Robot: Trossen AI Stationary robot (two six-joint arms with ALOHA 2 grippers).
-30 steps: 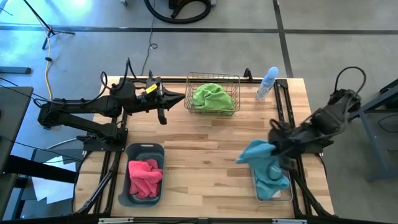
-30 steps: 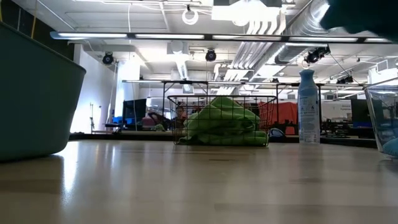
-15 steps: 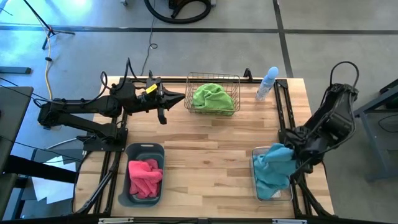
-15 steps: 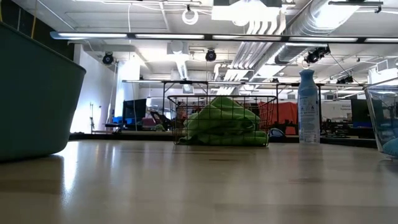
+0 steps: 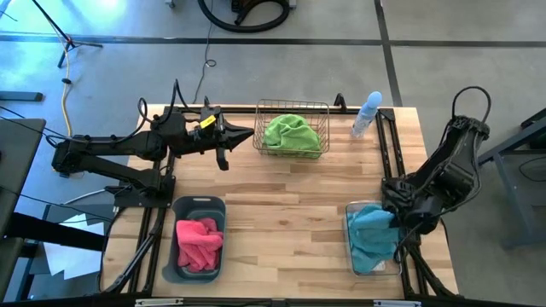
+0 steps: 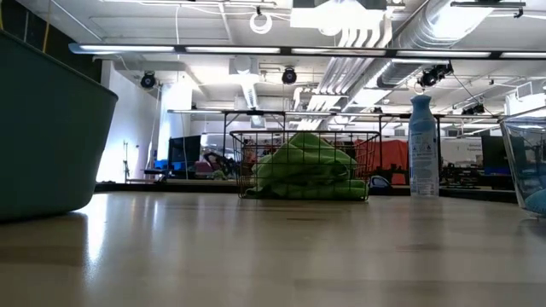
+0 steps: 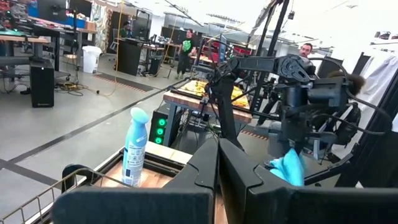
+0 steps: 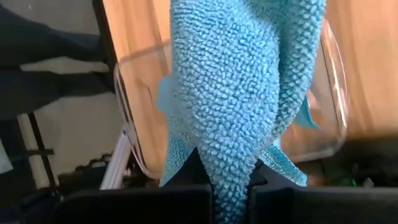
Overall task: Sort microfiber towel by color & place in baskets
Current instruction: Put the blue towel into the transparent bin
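Pinching a blue towel, the right end effector hangs right over the clear plastic tub, at that tub's outer edge. In the right wrist view its fingers are pressed together on the blue towel, which drapes down into the clear plastic tub; more blue cloth lies under it in the tub.

Well away from the clear tub, at the far left part of the tabletop, the left end effector waits with its fingers pressed together on nothing, its tip just beside the wire-mesh basket. The left wrist view shows those two dark fingers meeting edge to edge, and past them the right arm holding the blue towel.

A green towel fills the wire-mesh basket, which stands at the tabletop's far edge, across from the clear tub. In the low view the same green towel is heaped behind the mesh of the basket. Between that basket and the clear tub's side of the table, at the far edge, stands a pale blue spray bottle, upright.

Level with the clear tub but on the opposite near corner sits the dark grey-blue tub, with a pink towel bunched inside it. People stand in the room behind, seen in the left wrist view.
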